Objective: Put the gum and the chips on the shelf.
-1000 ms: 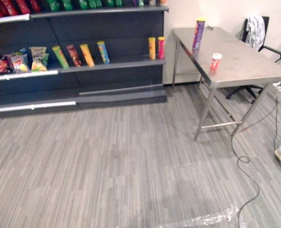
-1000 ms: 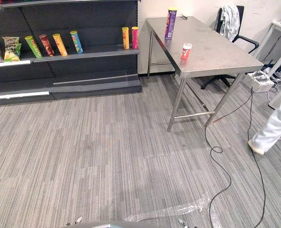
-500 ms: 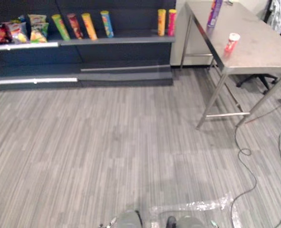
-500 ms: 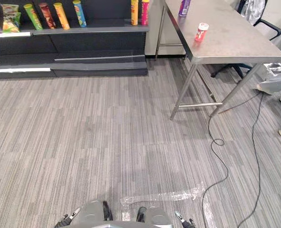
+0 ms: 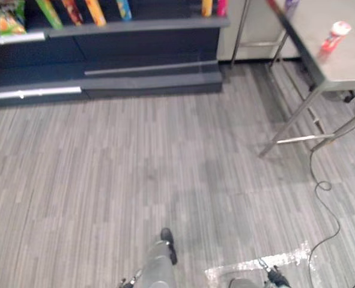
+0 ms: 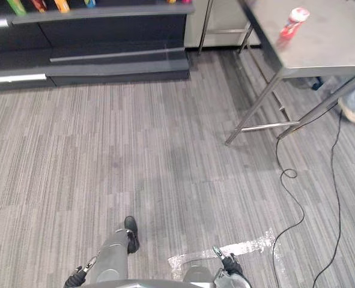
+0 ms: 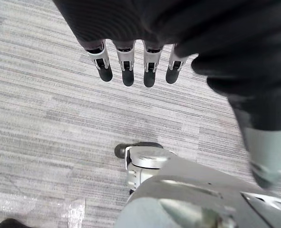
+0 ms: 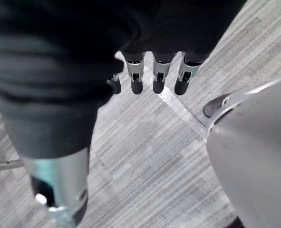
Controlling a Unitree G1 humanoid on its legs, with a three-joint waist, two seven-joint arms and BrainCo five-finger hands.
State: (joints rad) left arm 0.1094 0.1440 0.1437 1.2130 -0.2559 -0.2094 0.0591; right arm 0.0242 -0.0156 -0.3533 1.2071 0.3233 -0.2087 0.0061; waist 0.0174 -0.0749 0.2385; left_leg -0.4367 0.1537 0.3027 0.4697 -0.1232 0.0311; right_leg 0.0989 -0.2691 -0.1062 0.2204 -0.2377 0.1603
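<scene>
Our left hand (image 7: pixel 127 66) and right hand (image 8: pixel 159 76) hang slack, empty. The gum (image 6: pixel 291 21) stands near the table (image 6: pixel 336 48) edge: reaching clumsily, we could knock it off.

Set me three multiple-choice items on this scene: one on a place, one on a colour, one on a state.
1. Where does the small red-and-white gum container stand? A on the steel table; B in a cardboard box; C on a wooden stool.
2. What colour is the striped carpet floor? A green; B grey; C red.
3. How does the left hand hold its fingers? A curled round a can; B pinching cloth; C straight, holding nothing.
Key: 1 A, it stands on the tabletop; 2 B, grey stripes run across both eye views; 3 C, the left wrist view shows them hanging straight over the carpet.
</scene>
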